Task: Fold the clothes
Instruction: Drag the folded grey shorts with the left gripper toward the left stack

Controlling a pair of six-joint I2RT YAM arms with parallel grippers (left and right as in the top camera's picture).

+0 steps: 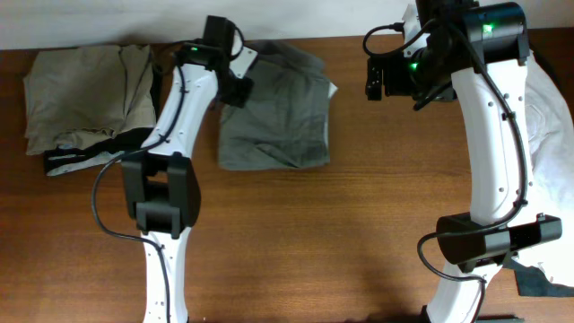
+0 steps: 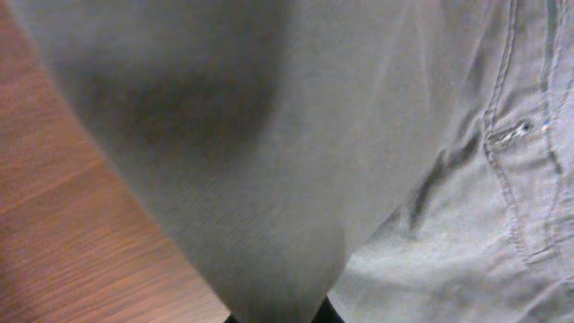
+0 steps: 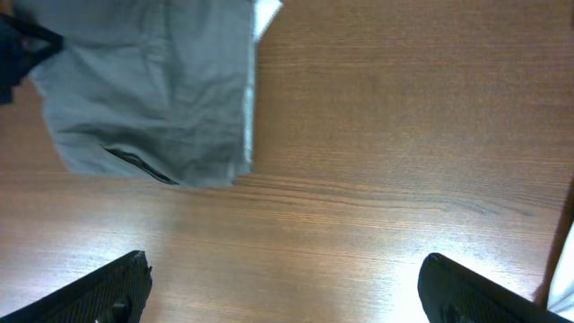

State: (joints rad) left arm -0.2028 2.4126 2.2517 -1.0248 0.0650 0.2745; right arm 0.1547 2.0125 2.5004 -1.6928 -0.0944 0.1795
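Grey-olive folded cotton shorts (image 1: 280, 117) lie on the wooden table (image 1: 359, 224). The right gripper (image 3: 283, 274) holds its fingers wide apart. The left gripper (image 1: 239, 90) is closed on the shorts, lifting part of them.

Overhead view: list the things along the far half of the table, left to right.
beige clothes → grey shorts → right gripper → white shirt

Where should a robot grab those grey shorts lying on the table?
Probably the near right corner of the shorts, coming from the right: they are partly lifted, but that edge is free on the table, and the open right gripper is on that side.
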